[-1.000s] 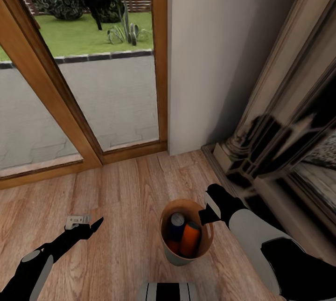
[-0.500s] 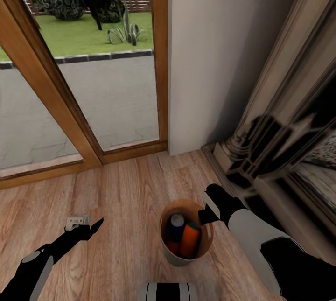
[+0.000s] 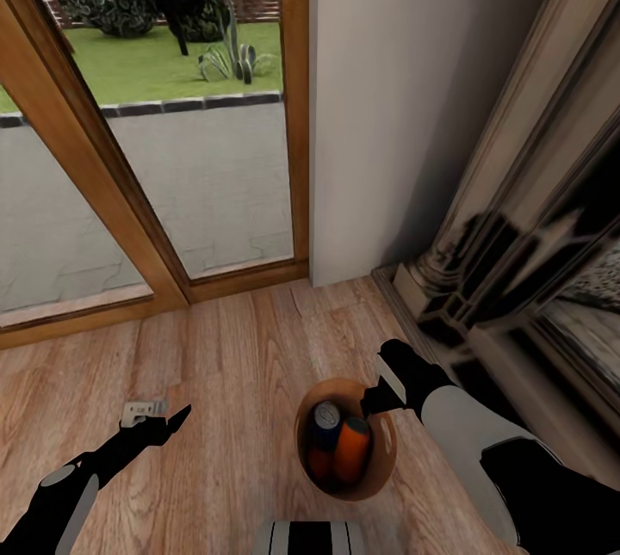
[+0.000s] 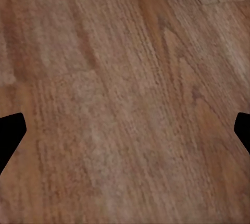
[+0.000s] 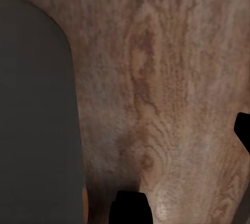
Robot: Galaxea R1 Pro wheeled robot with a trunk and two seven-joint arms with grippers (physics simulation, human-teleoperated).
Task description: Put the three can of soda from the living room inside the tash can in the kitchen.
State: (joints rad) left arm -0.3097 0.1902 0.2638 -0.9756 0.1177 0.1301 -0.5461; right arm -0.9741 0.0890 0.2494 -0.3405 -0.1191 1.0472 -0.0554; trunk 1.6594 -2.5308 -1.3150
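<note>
The room frames the scene: wood-framed glass doors looking onto a garden, a pale wall, the dark ornate fireplace at the right, and a wood floor below. On that floor, in front of the robot, stands the tash can, and it is what has changed: half a second ago its pale outer wall showed and it stood upright, whereas now it tips toward the camera, so the coppery inside and round rim face up. The right gripper sits at the far rim of the bin; it is not clamped on the rim, as its fingers stand apart. Inside lie a dark blue can and an orange can; a third cannot be made out. The tilt is not yet a lift to carry the bin toward the kitchen. The left gripper hovers empty, fingers spread, beside a small grey plate.
</note>
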